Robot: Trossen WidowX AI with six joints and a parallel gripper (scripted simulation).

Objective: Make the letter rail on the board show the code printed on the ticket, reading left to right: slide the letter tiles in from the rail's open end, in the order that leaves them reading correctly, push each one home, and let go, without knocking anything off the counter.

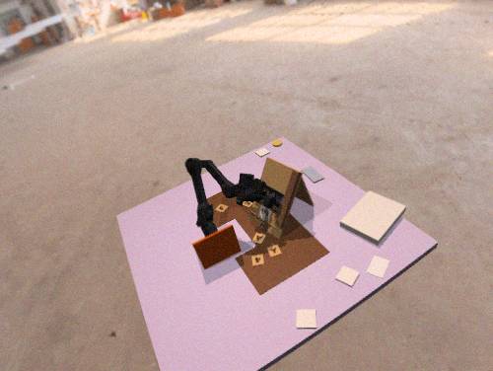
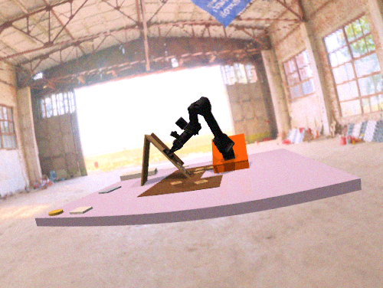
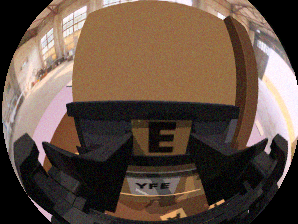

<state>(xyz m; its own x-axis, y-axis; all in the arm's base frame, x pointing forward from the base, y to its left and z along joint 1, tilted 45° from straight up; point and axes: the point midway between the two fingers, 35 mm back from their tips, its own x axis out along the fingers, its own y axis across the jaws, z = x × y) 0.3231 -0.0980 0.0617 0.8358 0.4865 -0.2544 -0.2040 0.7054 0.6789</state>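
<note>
E tile in the pincer at the letter rail, ticket YFE

Item, one pincer: clenched on the E tile, a finger at either side of it.

Item, one E tile: squarish, letter upright in the wrist view, lying about midway along the letter rail. Whether it is fully seated between the rail's lips cannot be told.

Item, one rail: long axis straight across the wrist view, the same line on which the fingers face each other. The coming push should follow that line, probably toward the view's right, where the board has a raised side; the open end is likely at the left. Tilting off the line could jam the tile.

Item, one ticket: below the rail, printed YFE. E reads last, so by judgement it goes in first, then F, then Y.

Item, five loose tiles: on the brown mat, apart from the rail; most letters too blurred to read.

Stage, by judgement: first tile being homed, two to follow. Release belongs after it meets the stop.
</note>
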